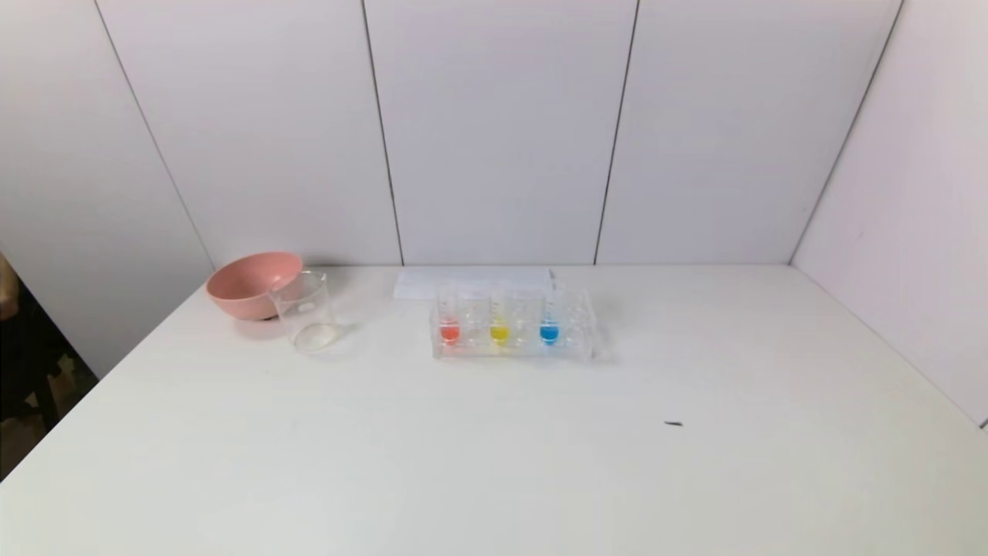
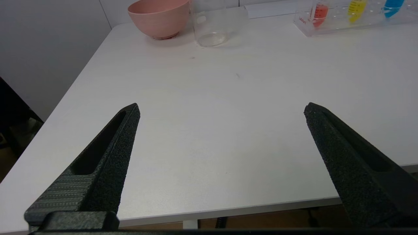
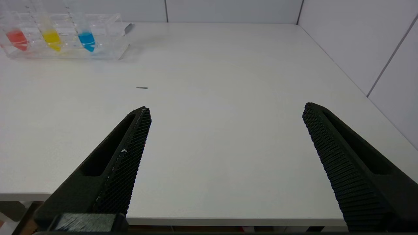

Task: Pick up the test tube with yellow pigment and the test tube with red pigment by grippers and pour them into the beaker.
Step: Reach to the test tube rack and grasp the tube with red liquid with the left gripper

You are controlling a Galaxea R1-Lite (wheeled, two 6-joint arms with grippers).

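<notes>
The test tube with red pigment (image 1: 449, 330) and the test tube with yellow pigment (image 1: 499, 330) stand upright in a clear rack (image 1: 571, 347) at the table's middle back, red on the left. The empty clear beaker (image 1: 306, 311) stands left of the rack. Neither arm shows in the head view. My left gripper (image 2: 221, 109) hangs open over the table's near left edge, with the beaker (image 2: 210, 23), red tube (image 2: 320, 11) and yellow tube (image 2: 356, 6) far ahead. My right gripper (image 3: 226, 109) hangs open over the near right edge, the red tube (image 3: 17, 38) and yellow tube (image 3: 52, 38) far off.
A pink bowl (image 1: 251, 283) sits just behind the beaker. A tube with blue liquid (image 1: 549, 330) stands in the same rack, right of the yellow one. A white paper (image 1: 471, 282) lies behind the rack. A small dark speck (image 1: 673, 423) lies on the table. White walls enclose back and right.
</notes>
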